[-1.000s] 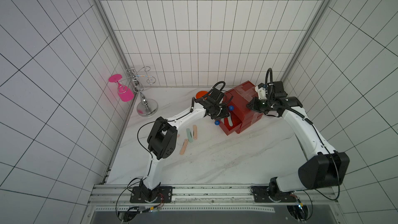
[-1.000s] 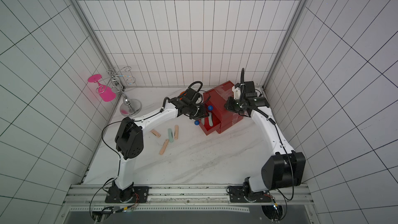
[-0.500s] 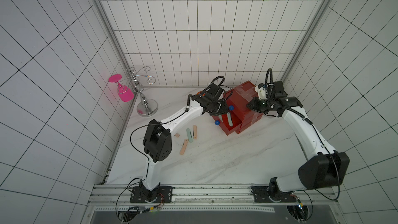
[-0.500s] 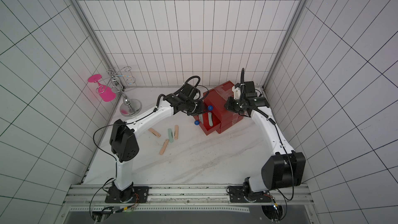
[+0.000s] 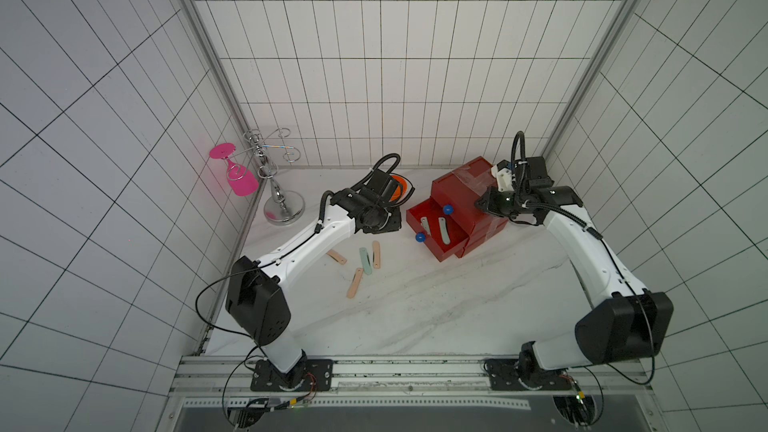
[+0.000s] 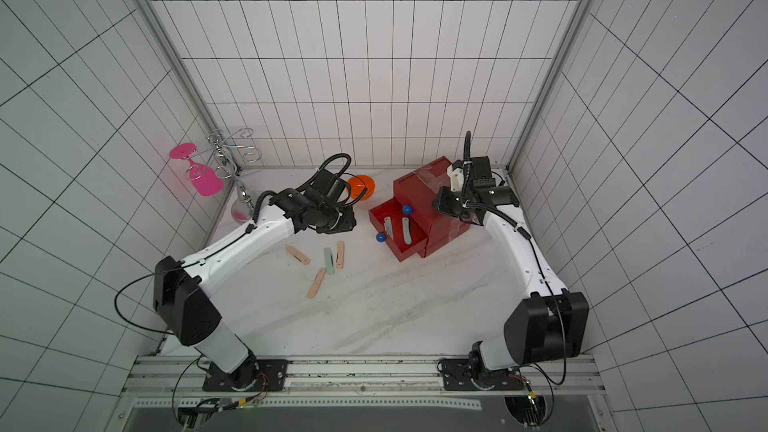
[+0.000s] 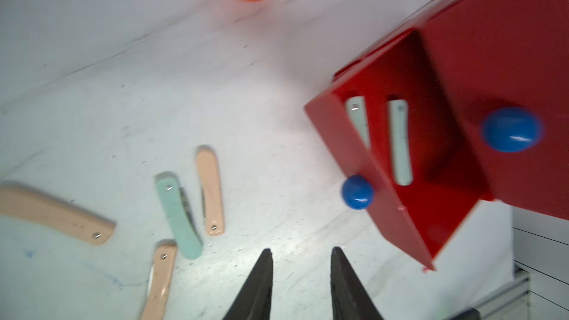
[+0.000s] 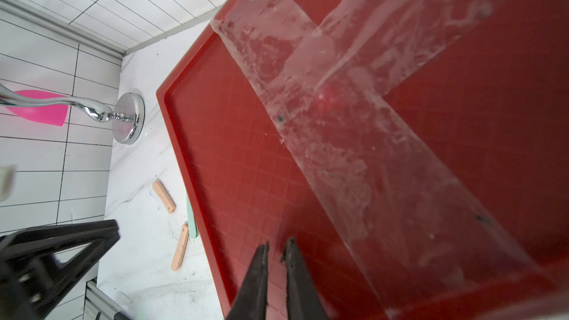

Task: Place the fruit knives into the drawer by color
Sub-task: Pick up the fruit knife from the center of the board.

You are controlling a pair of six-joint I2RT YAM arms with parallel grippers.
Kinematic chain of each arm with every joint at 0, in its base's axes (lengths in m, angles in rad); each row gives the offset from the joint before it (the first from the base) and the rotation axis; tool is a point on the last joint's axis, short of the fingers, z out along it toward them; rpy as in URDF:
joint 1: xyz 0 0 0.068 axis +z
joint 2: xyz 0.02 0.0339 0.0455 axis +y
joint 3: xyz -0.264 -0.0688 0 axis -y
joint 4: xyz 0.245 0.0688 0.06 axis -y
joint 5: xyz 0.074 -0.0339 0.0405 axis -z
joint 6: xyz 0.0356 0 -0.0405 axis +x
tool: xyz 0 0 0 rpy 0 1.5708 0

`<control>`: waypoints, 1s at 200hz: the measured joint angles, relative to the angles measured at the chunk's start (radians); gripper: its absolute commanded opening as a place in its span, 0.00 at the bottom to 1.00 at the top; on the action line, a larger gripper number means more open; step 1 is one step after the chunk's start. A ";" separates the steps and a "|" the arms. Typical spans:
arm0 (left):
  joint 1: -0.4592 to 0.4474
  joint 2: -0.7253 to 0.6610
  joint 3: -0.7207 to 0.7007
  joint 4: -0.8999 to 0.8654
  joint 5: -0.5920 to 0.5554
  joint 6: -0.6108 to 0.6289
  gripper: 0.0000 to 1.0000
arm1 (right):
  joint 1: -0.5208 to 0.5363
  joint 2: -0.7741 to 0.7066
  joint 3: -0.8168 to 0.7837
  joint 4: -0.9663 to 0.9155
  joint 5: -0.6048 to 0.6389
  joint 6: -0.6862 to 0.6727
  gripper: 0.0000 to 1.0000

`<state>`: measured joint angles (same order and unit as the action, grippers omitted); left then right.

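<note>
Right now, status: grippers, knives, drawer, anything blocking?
Left gripper open, empty, over the table. Right gripper near shut, empty, over chest top. Two knives in open drawer, four on the table. Nothing blocking them.

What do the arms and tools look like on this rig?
Left arm and right arm: white link shells, bulky black joint housings, thin black cables, a ribbed black hose over each wrist. Left tool and right tool: two slim black tapered fingers each. White bracket on the right wrist.
</note>
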<state>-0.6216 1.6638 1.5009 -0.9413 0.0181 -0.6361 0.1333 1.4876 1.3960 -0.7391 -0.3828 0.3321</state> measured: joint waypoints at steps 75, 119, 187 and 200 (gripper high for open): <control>0.083 0.083 -0.098 -0.061 -0.113 0.071 0.35 | 0.000 0.003 -0.002 0.007 -0.005 0.000 0.15; 0.105 0.144 -0.135 -0.055 -0.135 0.103 0.35 | 0.000 0.003 -0.003 0.007 -0.005 0.000 0.15; 0.128 0.230 -0.161 -0.009 -0.120 0.140 0.35 | 0.000 0.003 -0.003 0.007 -0.005 0.000 0.15; 0.128 0.246 -0.161 0.003 -0.107 0.141 0.35 | 0.000 0.003 -0.003 0.007 -0.005 0.000 0.15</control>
<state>-0.4938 1.9099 1.3403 -0.9386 -0.0887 -0.4950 0.1333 1.4910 1.3933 -0.7319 -0.3874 0.3321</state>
